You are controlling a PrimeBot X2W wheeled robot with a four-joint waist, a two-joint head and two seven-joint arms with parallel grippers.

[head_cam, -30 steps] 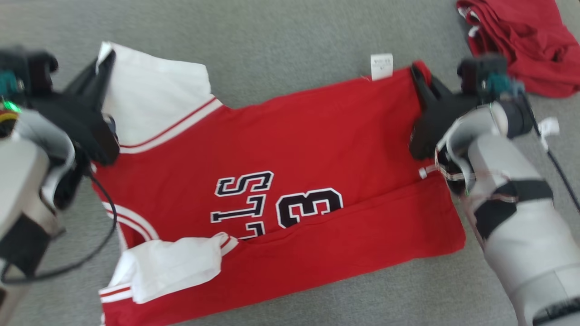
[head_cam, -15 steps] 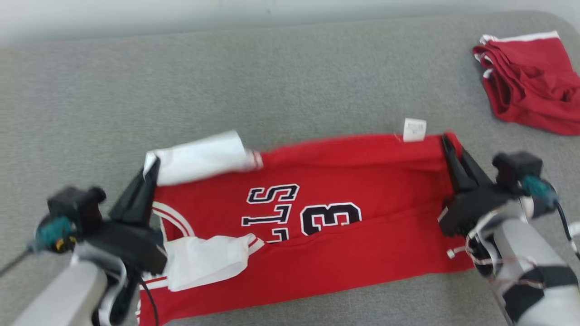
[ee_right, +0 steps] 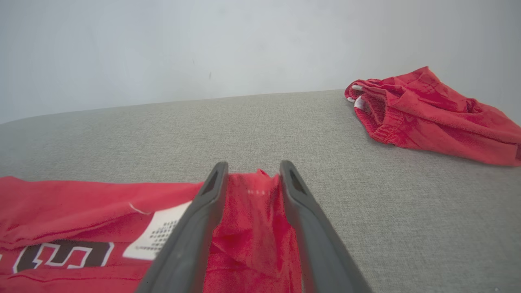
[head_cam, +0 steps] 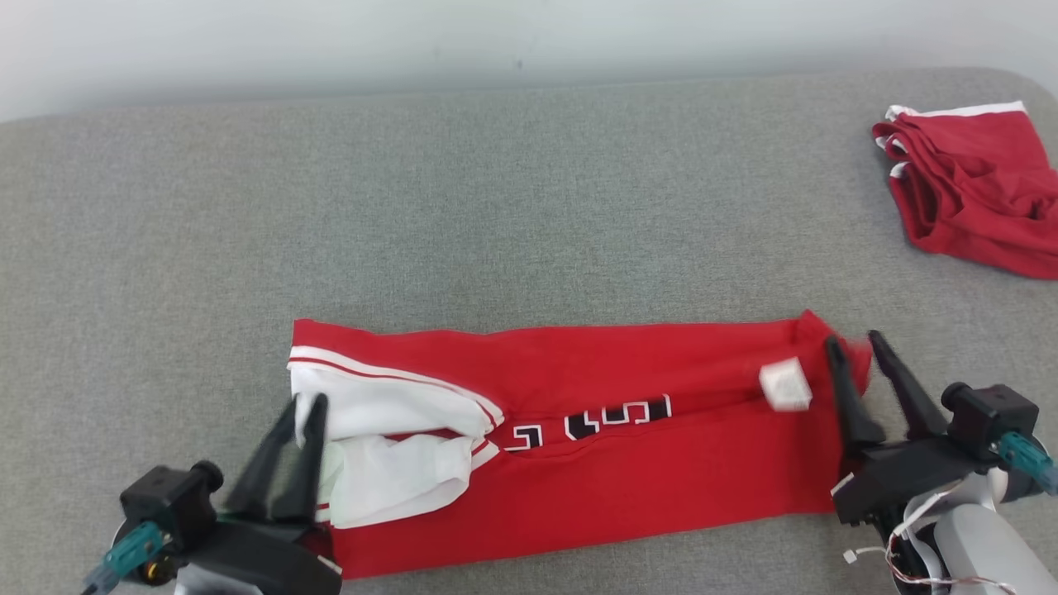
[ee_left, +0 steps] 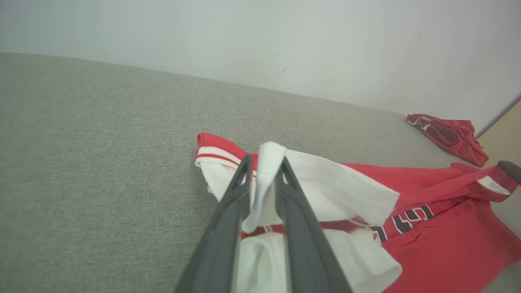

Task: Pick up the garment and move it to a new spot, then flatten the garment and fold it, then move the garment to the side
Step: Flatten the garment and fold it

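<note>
The jersey (head_cam: 628, 487) has folded forward, lettering (head_cam: 591, 423) half hidden, tag (head_cam: 785, 386) unreadable.

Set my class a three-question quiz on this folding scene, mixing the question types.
1. True or false: the red jersey lies folded into a long band on the grey surface.
2. What sits between the left claw's fingers? A white cloth; B black lettering; C the label.
3. Fill in: the red shorts lie far to the robot's ___.
Key: 1 true; 2 A; 3 right.
</note>
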